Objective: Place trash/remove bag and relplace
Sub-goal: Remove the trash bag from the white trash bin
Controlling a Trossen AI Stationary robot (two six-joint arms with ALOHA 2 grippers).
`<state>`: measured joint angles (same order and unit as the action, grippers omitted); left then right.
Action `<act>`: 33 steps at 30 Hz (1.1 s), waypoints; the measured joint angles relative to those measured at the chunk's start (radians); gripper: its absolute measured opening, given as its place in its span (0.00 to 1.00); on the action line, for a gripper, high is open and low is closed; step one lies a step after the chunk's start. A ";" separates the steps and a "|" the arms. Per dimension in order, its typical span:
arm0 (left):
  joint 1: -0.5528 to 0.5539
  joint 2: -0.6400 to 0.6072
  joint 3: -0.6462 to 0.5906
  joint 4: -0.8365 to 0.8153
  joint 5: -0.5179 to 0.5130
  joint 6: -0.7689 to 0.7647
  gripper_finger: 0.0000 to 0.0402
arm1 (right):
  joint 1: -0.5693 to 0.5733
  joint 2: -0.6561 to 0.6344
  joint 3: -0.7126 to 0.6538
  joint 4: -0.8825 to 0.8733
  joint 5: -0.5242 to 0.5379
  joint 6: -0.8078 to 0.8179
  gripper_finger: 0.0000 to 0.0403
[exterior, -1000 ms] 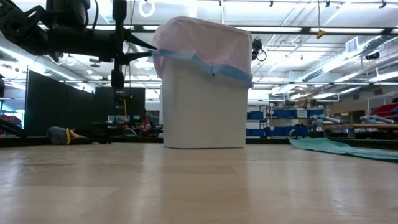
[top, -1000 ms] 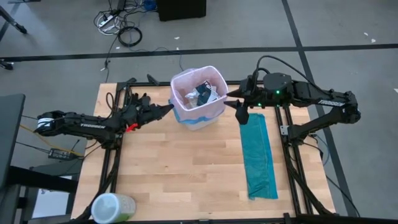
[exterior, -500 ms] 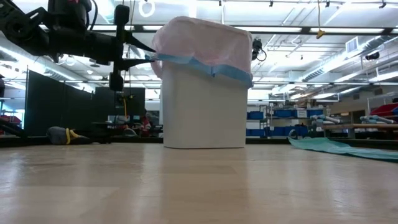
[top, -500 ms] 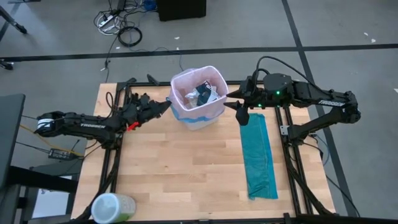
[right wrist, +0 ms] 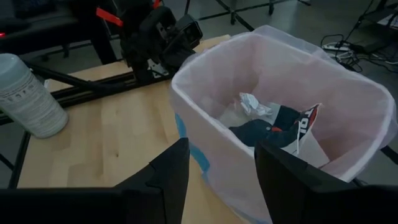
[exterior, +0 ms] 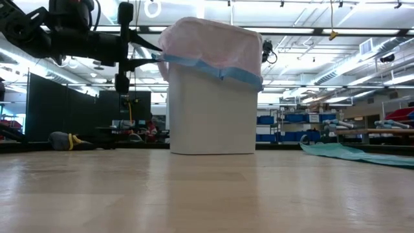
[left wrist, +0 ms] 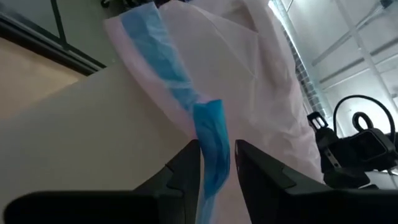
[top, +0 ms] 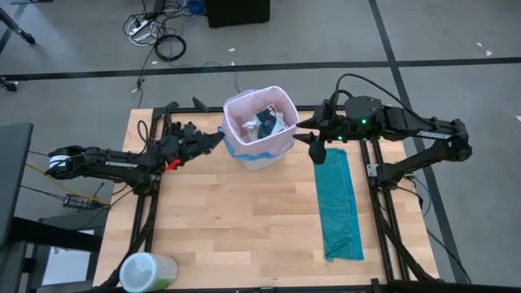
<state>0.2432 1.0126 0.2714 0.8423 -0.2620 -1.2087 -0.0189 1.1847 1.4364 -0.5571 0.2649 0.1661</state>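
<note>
My left gripper (left wrist: 216, 168) sits at the bin's left rim with its two fingers (left wrist: 186, 171) parted a little, and the blue band (left wrist: 210, 134) of the bag hangs down in the gap between them; I can't tell whether the fingers actually press it, so I won't call it a grip. From above, that left gripper (top: 218, 138) is right at the edge of the bag (top: 281, 134), whose pale pink plastic is folded over the rim of the white bin (exterior: 210, 110). My right gripper (right wrist: 214, 168) is open, its fingers (right wrist: 169, 171) spread apart and holding nothing, poised just beside the bin's right side and looking into the liner. Inside the bag lies the trash (right wrist: 273, 124): a crumpled white paper, a dark packet with white lettering and other scraps, all down in the bin. The bin stands near the back edge of the wooden table (top: 236, 220), between my two arms. A teal-green bag (top: 339, 203) lies flat along the right side of the table, apart from the bin. A pale cylindrical container (top: 146, 271) rests at the table's front left corner, well away from both grippers
</note>
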 joint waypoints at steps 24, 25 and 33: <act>0.000 0.000 -0.087 0.083 -0.058 -0.047 0.27 | 0.000 0.000 0.000 0.000 -0.033 0.000 0.42; 0.000 0.000 -0.087 0.083 -0.046 -0.044 0.26 | 0.000 0.000 0.000 0.000 -0.033 0.000 0.42; 0.000 0.000 -0.087 0.081 -0.008 0.002 0.04 | 0.000 0.000 0.000 0.000 -0.032 0.001 0.41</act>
<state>0.2432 1.0126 0.1848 0.9234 -0.2700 -1.2071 -0.0189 1.1847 1.4364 -0.5574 0.2328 0.1674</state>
